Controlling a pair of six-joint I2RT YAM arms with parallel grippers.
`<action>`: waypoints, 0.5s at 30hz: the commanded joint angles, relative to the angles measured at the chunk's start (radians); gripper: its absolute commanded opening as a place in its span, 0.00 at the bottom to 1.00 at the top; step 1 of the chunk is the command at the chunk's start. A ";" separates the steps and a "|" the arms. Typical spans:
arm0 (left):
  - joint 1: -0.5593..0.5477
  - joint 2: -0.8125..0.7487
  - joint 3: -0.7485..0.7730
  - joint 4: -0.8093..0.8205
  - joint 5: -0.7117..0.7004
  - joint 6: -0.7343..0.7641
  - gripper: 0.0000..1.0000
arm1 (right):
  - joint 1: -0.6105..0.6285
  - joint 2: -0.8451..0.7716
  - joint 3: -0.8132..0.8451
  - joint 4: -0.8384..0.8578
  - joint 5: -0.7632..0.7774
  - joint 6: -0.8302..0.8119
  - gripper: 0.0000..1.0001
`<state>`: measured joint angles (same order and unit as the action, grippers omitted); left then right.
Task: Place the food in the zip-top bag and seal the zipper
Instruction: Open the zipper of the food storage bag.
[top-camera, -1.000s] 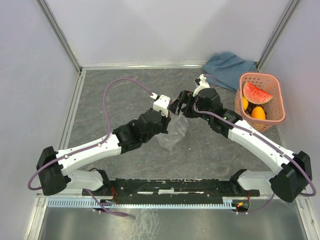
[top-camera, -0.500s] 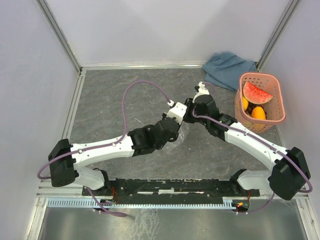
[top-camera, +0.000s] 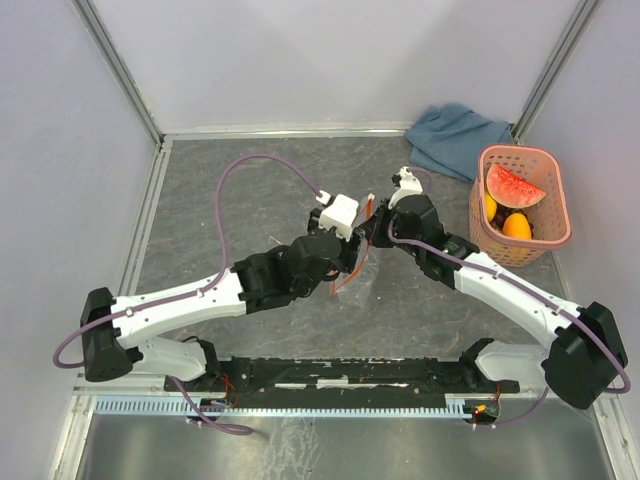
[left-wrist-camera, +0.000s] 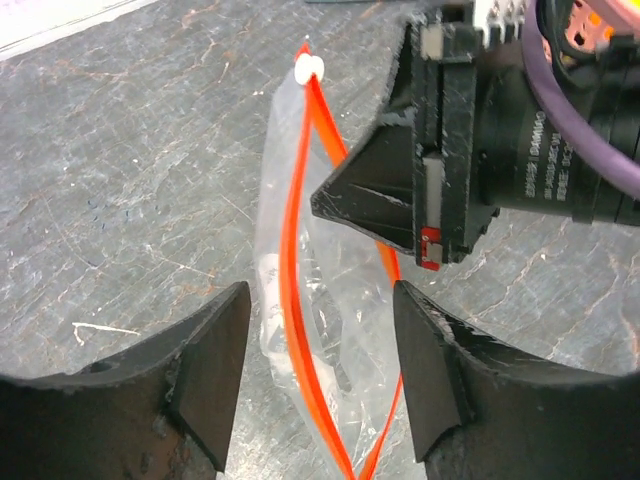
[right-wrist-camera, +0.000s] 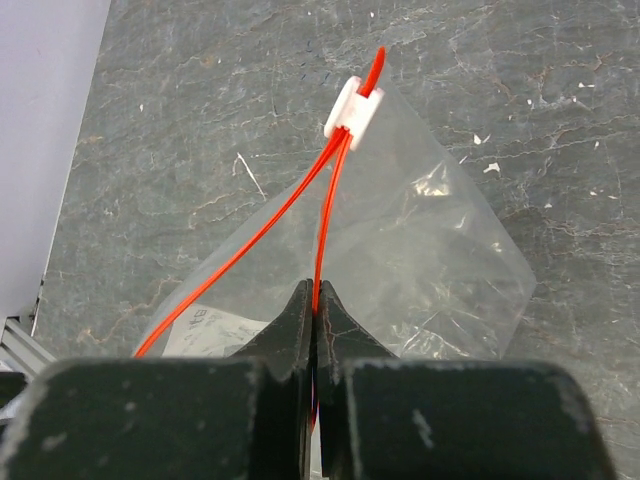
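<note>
**Item 1: left gripper** (left-wrist-camera: 320, 300). Fingers spread, holding nothing. The bag lies in the gap between them and neither finger touches it.

**Item 2: zip-top bag** (left-wrist-camera: 275, 260). Clear and crinkled, it is held up off the table between the two grippers. No food shows inside it.

**Item 3: zipper** (left-wrist-camera: 297, 200). Its long axis runs straight ahead of the left jaws, ending at the white end piece (left-wrist-camera: 312, 68) far in front. The two strands are bowed apart into a narrow slit, so the mouth is part open. The free strand lies nearer the left finger.

**Item 4: right gripper** (right-wrist-camera: 313, 300). Jaws pressed together, pinching the other strand of the zipper, which runs straight out ahead of them to the end piece. The free strand trails off to the jaws' left.

**Item 5: food.** A watermelon wedge (top-camera: 513, 186), an orange fruit (top-camera: 517, 225) and a yellow fruit (top-camera: 490, 205) sit in the pink basket (top-camera: 545, 160), well to the right of both grippers.

**Note on the next move.** The free strand probably falls to the left jaws, which already straddle it lengthwise. The right arm is nearer the fruit, but its grip is taken.
</note>
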<state>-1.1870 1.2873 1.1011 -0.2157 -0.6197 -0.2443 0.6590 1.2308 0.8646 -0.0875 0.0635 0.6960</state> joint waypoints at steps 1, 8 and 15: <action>-0.001 -0.021 0.069 -0.090 -0.070 -0.129 0.68 | 0.003 -0.035 -0.016 0.072 0.020 -0.036 0.02; 0.004 0.044 0.076 -0.164 -0.182 -0.223 0.76 | 0.005 -0.039 -0.017 0.072 -0.015 -0.054 0.01; 0.036 0.118 0.108 -0.192 -0.210 -0.237 0.61 | 0.005 -0.064 -0.015 0.025 -0.052 -0.090 0.02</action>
<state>-1.1656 1.3933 1.1488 -0.4011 -0.7685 -0.4252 0.6594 1.2160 0.8486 -0.0689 0.0334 0.6472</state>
